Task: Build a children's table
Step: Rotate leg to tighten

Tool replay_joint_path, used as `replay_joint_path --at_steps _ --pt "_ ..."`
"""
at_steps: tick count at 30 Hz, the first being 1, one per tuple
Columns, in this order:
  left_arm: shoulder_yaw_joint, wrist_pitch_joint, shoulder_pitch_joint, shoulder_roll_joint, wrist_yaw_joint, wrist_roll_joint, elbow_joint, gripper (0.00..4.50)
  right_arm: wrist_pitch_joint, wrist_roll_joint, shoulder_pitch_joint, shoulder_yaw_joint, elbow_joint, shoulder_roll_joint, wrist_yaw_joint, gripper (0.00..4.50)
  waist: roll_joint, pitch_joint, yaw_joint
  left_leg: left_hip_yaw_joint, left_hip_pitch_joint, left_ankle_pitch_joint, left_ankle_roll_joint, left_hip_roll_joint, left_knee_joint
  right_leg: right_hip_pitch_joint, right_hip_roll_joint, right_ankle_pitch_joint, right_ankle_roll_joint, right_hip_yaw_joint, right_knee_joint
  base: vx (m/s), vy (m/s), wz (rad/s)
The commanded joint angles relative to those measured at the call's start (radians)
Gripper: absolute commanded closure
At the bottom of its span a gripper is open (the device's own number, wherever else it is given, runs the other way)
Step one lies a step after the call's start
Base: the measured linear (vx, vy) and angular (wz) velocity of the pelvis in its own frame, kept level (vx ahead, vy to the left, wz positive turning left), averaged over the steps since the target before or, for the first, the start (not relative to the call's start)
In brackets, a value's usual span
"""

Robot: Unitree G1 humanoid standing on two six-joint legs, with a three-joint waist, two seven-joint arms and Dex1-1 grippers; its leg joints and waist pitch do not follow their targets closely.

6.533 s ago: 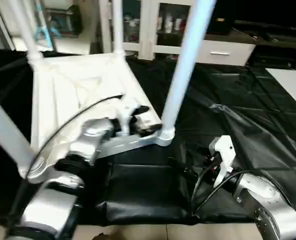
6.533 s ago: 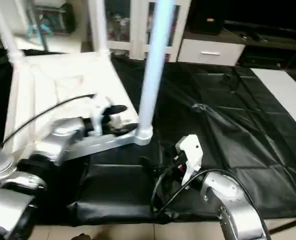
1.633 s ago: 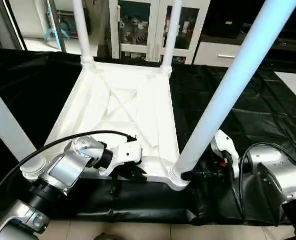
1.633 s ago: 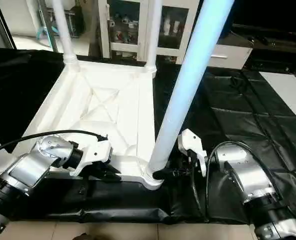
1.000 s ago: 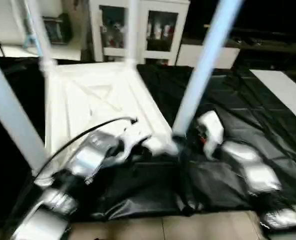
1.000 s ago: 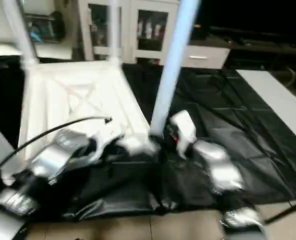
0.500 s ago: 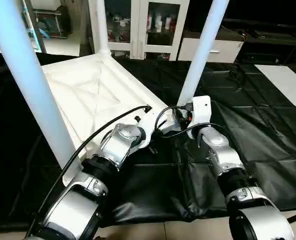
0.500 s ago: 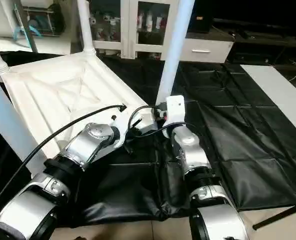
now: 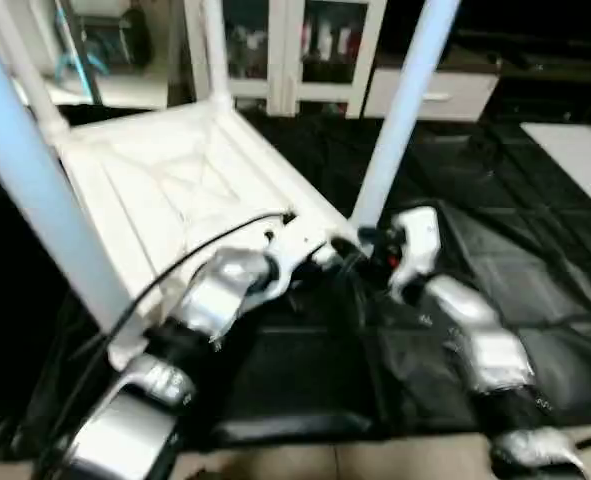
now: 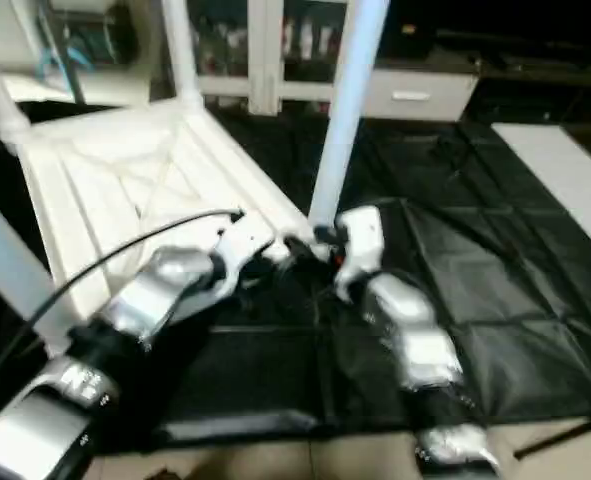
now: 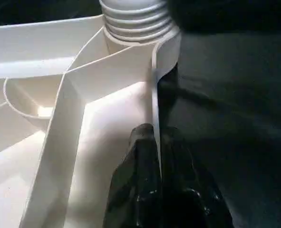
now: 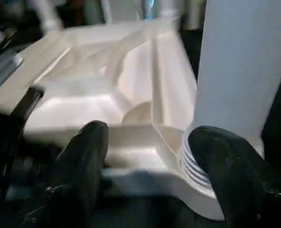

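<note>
Legs are all in — now sorting out my grip on the upside-down children's table (image 9: 190,175)

Left gripper (image 11: 155,142) clenched on its near rim; right gripper (image 12: 147,142) spread beside the near-right leg (image 9: 400,110) — next it draws away, still open.

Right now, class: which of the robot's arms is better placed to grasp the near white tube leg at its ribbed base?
Right. The right gripper is open, one finger beside the white tube leg. The left gripper is shut on the white plastic tabletop's rim, steadying it.
</note>
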Motion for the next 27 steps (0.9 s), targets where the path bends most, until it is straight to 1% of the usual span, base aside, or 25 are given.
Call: replay_joint_path --at_steps 1,2,3,5,6,7,8,9,10,11,12,13,14,16,17,18,19,20,21,22,23,24,25,26,27 --pt "-0.017 -0.036 0.049 0.038 -0.126 -0.060 -0.060 4.50 0.049 0.020 0.017 -0.048 -0.076 -0.094 0.059 1.00 -0.013 -0.059 0.001 0.004 0.016 -0.105 0.065 0.005 -0.060 0.052 -0.029 0.020 -0.217 0.025 -0.063 0.000 0.000 0.00" --pt "-0.017 -0.036 0.049 0.038 -0.126 -0.060 -0.060 4.50 0.049 0.020 0.017 -0.048 -0.076 -0.094 0.059 0.86 -0.013 -0.057 0.001 0.004 0.017 -0.104 0.063 0.004 -0.062 0.051 -0.029 0.005 -0.215 0.025 -0.064 0.000 0.000 0.00" --pt "-0.029 -0.035 0.063 0.074 -0.181 -0.066 -0.080 4.50 0.071 0.009 0.047 -0.018 -0.117 -0.172 0.151 0.79 -0.019 -0.054 0.000 0.007 0.016 -0.120 0.058 0.003 -0.062 0.047 -0.028 -0.033 -0.210 0.026 -0.070 0.000 0.000 0.00" --pt "-0.034 -0.027 0.076 0.120 -0.230 -0.063 -0.095 4.50 0.075 0.002 0.115 0.046 -0.199 -0.312 0.337 0.65 -0.026 -0.049 0.007 0.006 0.017 -0.163 0.058 0.008 -0.063 0.049 -0.030 -0.106 -0.186 0.026 -0.076 0.000 0.000 0.00" --pt "-0.034 -0.029 0.080 0.131 -0.250 -0.067 -0.101 4.50 0.077 0.005 0.132 0.056 -0.216 -0.346 0.379 0.65 -0.023 -0.049 0.010 0.005 0.016 -0.168 0.059 0.010 -0.064 0.051 -0.032 -0.117 -0.177 0.026 -0.076 0.000 0.000 0.00" --pt "-0.034 -0.033 0.084 0.142 -0.269 -0.070 -0.110 4.50 0.084 0.009 0.148 0.062 -0.235 -0.376 0.412 0.56 -0.023 -0.046 0.006 0.006 0.014 -0.180 0.060 0.009 -0.066 0.045 -0.035 -0.139 -0.170 0.027 -0.080 0.000 0.000 0.00" --pt "-0.048 -0.084 0.103 0.181 -0.361 -0.095 -0.146 4.50 0.059 -0.003 0.150 0.046 -0.213 -0.409 0.435 0.42 -0.030 -0.047 0.005 0.005 0.012 -0.183 0.057 0.008 -0.067 0.047 -0.034 -0.154 -0.164 0.025 -0.081 0.000 0.000 0.00" --pt "-0.054 -0.091 0.111 0.192 -0.387 -0.103 -0.160 4.50 0.060 0.004 0.147 0.039 -0.208 -0.409 0.438 0.33 -0.029 -0.048 0.002 0.003 0.014 -0.197 0.051 0.010 -0.069 0.041 -0.036 -0.183 -0.162 0.025 -0.082 0.000 0.000 0.00" --pt "-0.071 -0.113 0.132 0.225 -0.462 -0.127 -0.205 4.50 0.066 0.026 0.137 0.020 -0.196 -0.411 0.448 0.28 -0.034 -0.050 -0.002 0.002 0.013 -0.193 0.043 0.011 -0.069 0.042 -0.037 -0.183 -0.167 0.024 -0.079 0.000 0.000 0.00" --pt "-0.071 -0.113 0.132 0.225 -0.462 -0.127 -0.205 4.50 0.066 0.026 0.137 0.020 -0.196 -0.411 0.448 0.22 -0.031 -0.049 -0.004 0.004 0.018 -0.190 0.043 0.011 -0.069 0.036 -0.034 -0.172 -0.175 0.026 -0.079 0.000 0.000 0.00" --pt "-0.077 -0.104 0.138 0.235 -0.481 -0.133 -0.221 4.50 0.068 0.036 0.130 0.024 -0.190 -0.412 0.468 0.12 -0.031 -0.049 -0.004 0.005 0.020 -0.188 0.043 0.012 -0.068 0.035 -0.033 -0.161 -0.182 0.026 -0.077 0.000 0.000 0.00" --pt "-0.082 -0.092 0.142 0.242 -0.498 -0.137 -0.238 4.50 0.077 0.049 0.122 0.046 -0.189 -0.418 0.513 0.12 -0.021 -0.051 0.001 0.007 0.029 -0.184 0.045 0.014 -0.066 0.029 -0.032 -0.130 -0.200 0.026 -0.073 0.000 0.000 0.00" --pt "-0.083 -0.088 0.142 0.242 -0.505 -0.140 -0.241 4.50 0.082 0.054 0.117 0.057 -0.186 -0.419 0.533 0.04 -0.017 -0.051 0.001 0.009 0.032 -0.181 0.047 0.015 -0.065 0.028 -0.030 -0.105 -0.211 0.027 -0.071 0.000 0.000 0.00" --pt "-0.088 -0.084 0.140 0.241 -0.524 -0.149 -0.248 4.50 0.081 0.056 0.101 0.083 -0.165 -0.416 0.572 0.04 -0.021 -0.054 0.009 0.011 0.029 -0.134 0.057 0.014 -0.061 0.036 -0.028 -0.008 -0.238 0.025 -0.059 0.000 0.000 0.00" --pt "-0.089 -0.083 0.140 0.241 -0.527 -0.150 -0.249 4.50 0.079 0.055 0.098 0.087 -0.161 -0.415 0.578 0.04 -0.022 -0.054 0.011 0.012 0.029 -0.127 0.061 0.013 -0.059 0.036 -0.028 0.004 -0.242 0.024 -0.058 0.000 0.000 0.00" --pt "-0.094 -0.081 0.138 0.239 -0.542 -0.151 -0.253 4.50 0.063 0.039 0.075 0.109 -0.131 -0.411 0.604 0.04 -0.023 -0.055 0.015 0.013 0.029 -0.122 0.062 0.012 -0.058 0.037 -0.029 0.011 -0.246 0.025 -0.057 0.000 0.000 0.00" --pt "-0.100 -0.087 0.134 0.236 -0.547 -0.147 -0.251 4.50 0.040 0.019 0.043 0.128 -0.089 -0.398 0.627 0.04 -0.027 -0.056 0.013 0.013 0.025 -0.121 0.064 0.010 -0.057 0.040 -0.031 0.009 -0.250 0.024 -0.056 0.000 0.000 0.00" --pt "-0.103 -0.089 0.133 0.234 -0.548 -0.145 -0.250 4.50 0.033 0.013 0.031 0.134 -0.073 -0.392 0.637 0.04 -0.027 -0.056 0.013 0.013 0.025 -0.124 0.062 0.010 -0.056 0.039 -0.032 0.001 -0.252 0.024 -0.056 0.000 0.000 0.00" --pt "-0.105 -0.090 0.132 0.233 -0.554 -0.145 -0.251 4.50 0.024 0.003 0.021 0.144 -0.066 -0.391 0.649 0.04 -0.034 -0.054 0.012 0.014 0.022 -0.134 0.060 0.010 -0.056 0.040 -0.034 -0.026 -0.248 0.024 -0.059 0.000 0.000 0.00" --pt "-0.107 -0.090 0.132 0.232 -0.560 -0.144 -0.252 4.50 0.013 -0.009 0.015 0.153 -0.061 -0.392 0.656 0.04 -0.036 -0.054 0.015 0.013 0.024 -0.136 0.059 0.011 -0.056 0.041 -0.036 -0.043 -0.241 0.026 -0.060 0.000 0.000 0.00" --pt "-0.109 -0.089 0.131 0.232 -0.565 -0.144 -0.254 4.50 0.006 -0.017 0.009 0.164 -0.056 -0.394 0.667 0.04 -0.039 -0.054 0.015 0.013 0.024 -0.135 0.060 0.011 -0.055 0.040 -0.036 -0.049 -0.239 0.026 -0.059 0.000 0.000 0.00" --pt "-0.111 -0.088 0.129 0.232 -0.570 -0.144 -0.256 4.50 -0.002 -0.025 0.001 0.176 -0.052 -0.396 0.683 0.04 -0.036 -0.053 0.017 0.013 0.025 -0.133 0.060 0.012 -0.056 0.040 -0.036 -0.060 -0.233 0.027 -0.060 0.000 0.000 0.00" --pt "-0.113 -0.090 0.127 0.234 -0.575 -0.143 -0.256 4.50 -0.017 -0.041 -0.019 0.200 -0.035 -0.392 0.702 0.04 -0.035 -0.054 0.017 0.012 0.024 -0.130 0.058 0.012 -0.056 0.040 -0.035 -0.060 -0.231 0.026 -0.059 0.000 0.000 0.00" --pt "-0.114 -0.092 0.126 0.235 -0.577 -0.142 -0.254 4.50 -0.028 -0.050 -0.030 0.210 -0.022 -0.387 0.706 0.04 -0.034 -0.054 0.015 0.012 0.024 -0.133 0.056 0.011 -0.056 0.039 -0.034 -0.062 -0.231 0.026 -0.059 0.000 0.000 0.00" --pt "-0.115 -0.094 0.126 0.236 -0.578 -0.141 -0.254 4.50 -0.036 -0.056 -0.037 0.215 -0.014 -0.384 0.707 0.04 -0.037 -0.054 0.013 0.012 0.023 -0.139 0.053 0.010 -0.055 0.039 -0.035 -0.073 -0.230 0.025 -0.059 0.000 0.000 0.00"
